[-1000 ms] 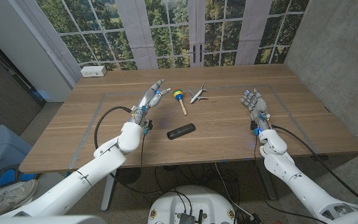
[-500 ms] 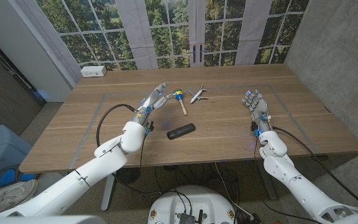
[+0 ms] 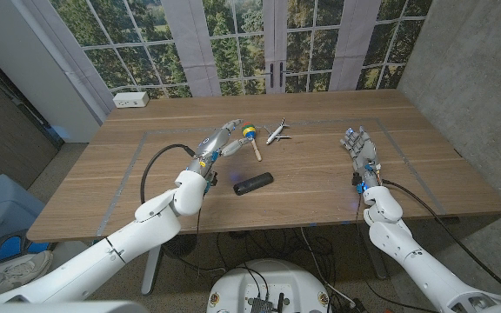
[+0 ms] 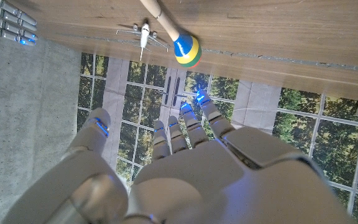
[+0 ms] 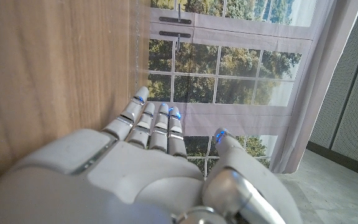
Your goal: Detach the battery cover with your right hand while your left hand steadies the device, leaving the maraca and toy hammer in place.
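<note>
From the head view, my left hand (image 3: 215, 144) hovers over the tabletop (image 3: 103, 187) with its fingers spread and holding nothing, just beside the maraca (image 3: 251, 136). A toy plane (image 3: 276, 132) lies close to the maraca's other side. The black device (image 3: 254, 183) lies nearer me, between my two arms, with bare wood all round it and well back from the near edge. My right hand (image 3: 360, 148) stands open, fingers apart and empty, well apart from the device, with free tabletop out to the right edge.

In the left wrist view, my fingers (image 4: 185, 127) reach out loosely spread, and the maraca (image 4: 180, 42) and plane (image 4: 143, 34) lie beyond them.

In the right wrist view, my fingers (image 5: 151, 124) lie straight and close together, the thumb set apart, beside bare wood.
</note>
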Tool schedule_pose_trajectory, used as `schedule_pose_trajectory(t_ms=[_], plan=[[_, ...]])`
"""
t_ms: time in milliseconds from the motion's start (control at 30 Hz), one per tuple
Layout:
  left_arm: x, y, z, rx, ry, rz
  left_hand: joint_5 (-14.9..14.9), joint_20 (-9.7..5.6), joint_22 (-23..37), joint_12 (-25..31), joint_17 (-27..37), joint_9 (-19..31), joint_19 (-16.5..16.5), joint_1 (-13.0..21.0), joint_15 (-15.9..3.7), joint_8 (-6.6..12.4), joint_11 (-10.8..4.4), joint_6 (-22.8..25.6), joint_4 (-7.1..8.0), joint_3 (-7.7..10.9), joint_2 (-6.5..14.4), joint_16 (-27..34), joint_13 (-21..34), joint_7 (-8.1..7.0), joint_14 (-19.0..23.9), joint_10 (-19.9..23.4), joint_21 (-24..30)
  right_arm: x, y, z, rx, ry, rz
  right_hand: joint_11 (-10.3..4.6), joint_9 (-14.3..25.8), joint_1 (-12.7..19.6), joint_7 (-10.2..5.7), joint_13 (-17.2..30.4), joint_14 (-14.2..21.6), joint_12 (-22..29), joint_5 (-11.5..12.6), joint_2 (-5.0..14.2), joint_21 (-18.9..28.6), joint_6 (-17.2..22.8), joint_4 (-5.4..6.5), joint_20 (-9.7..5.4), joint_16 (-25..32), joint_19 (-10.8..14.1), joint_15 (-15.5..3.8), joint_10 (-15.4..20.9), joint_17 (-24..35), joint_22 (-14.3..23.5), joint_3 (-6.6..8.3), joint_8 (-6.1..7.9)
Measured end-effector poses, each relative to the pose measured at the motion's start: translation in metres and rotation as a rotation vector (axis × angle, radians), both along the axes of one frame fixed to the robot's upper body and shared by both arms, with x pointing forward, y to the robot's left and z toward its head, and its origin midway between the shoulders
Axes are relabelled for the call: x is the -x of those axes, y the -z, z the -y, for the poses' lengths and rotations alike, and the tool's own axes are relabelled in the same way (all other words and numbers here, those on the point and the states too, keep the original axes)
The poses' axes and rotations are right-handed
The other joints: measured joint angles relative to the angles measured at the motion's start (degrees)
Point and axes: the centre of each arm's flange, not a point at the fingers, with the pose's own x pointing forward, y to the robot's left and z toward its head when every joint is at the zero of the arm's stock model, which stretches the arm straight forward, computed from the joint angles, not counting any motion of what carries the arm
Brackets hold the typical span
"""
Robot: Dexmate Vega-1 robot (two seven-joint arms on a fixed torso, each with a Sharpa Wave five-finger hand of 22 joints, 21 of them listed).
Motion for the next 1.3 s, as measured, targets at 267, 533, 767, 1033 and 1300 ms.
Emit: schedule_pose_trajectory(t_ms=[267, 533, 767, 1033, 1300], plan=[[0.006, 0.001, 0.006, -0.042, -0.014, -0.001, 0.0, -0.20, 0.0, 0.0, 0.0, 0.0, 0.2, 1.9, -0.05, 0.83, -0.13, 1.1, 0.00, 0.00, -0.8, 0.3, 0.0, -0.03, 0.7, 1.3, -0.2, 0.005, 0.004, 0.002, -0.004, 0.004, 0.004, 0.00, 0.0, 0.0, 0.00, 0.0, 0.0, 0.0, 0.0, 0.00, 0.0, 0.0, 0.01, 0.00, 0.0, 0.0, 0.00, 0.0, 0.0, 0.0, 0.01, 0.00], [0.012, 0.004, 0.009, -0.075, -0.041, 0.000, -0.4, -0.62, 0.0, 0.0, 0.0, 0.0, 0.6, 4.7, -0.05, 3.19, -0.44, 7.4, 0.06, -0.70, -2.6, 0.0, 0.0, 0.21, 1.3, 2.8, -1.0, 0.010, 0.008, 0.005, -0.010, 0.006, 0.007, 0.00, 0.0, 0.0, 0.00, 0.0, 0.2, 0.0, 0.0, 0.00, 0.0, 0.0, -0.14, 0.00, 0.0, 0.0, 0.21, 0.0, 0.0, 0.0, -0.14, 0.00], [0.020, 0.005, 0.016, -0.118, -0.072, 0.006, -0.4, -0.83, 0.3, 0.1, 0.0, 0.3, 2.4, 8.7, -0.01, 5.41, -1.05, 13.4, 0.00, -1.60, -4.6, 0.0, 0.0, -0.07, 3.3, 7.0, -1.2, 0.016, 0.012, 0.007, -0.014, 0.009, 0.012, 0.00, 0.0, 0.0, 0.00, 0.0, 0.2, 0.0, 0.0, 0.00, -0.4, 0.0, -0.14, -0.01, 0.0, 0.0, 0.21, 0.0, 0.0, 0.0, -0.14, 0.00], [0.029, 0.008, 0.026, -0.196, -0.137, 0.003, -0.4, -0.93, 0.1, 0.8, 0.0, 0.3, 3.6, 12.1, -0.04, 5.86, -1.87, 15.0, -0.01, -2.06, -5.9, 0.0, 0.0, 0.01, 4.7, 10.8, -1.3, 0.022, 0.016, 0.010, -0.017, 0.010, 0.019, -0.01, 0.0, 0.0, 0.21, 0.0, 0.4, 0.0, 0.0, 0.00, -0.4, 0.2, -0.14, -0.01, 0.4, 0.0, 0.42, 0.6, 0.0, 0.0, -0.14, 0.00], [0.034, 0.010, 0.032, -0.250, -0.192, 0.001, -0.4, -2.37, 0.3, 1.0, 0.3, 0.3, 7.4, 16.1, -0.14, 6.10, -2.74, 16.2, 0.31, -3.37, -6.7, 1.1, 0.3, -0.43, 8.8, 14.0, -1.1, 0.025, 0.018, 0.010, -0.019, 0.011, 0.023, -0.01, 0.0, 0.0, -0.11, 0.0, 0.4, 0.0, 0.0, 0.00, -0.8, 0.5, -0.14, 0.10, 0.4, 0.1, 0.41, 0.6, 0.1, 0.0, -0.14, 0.00]])
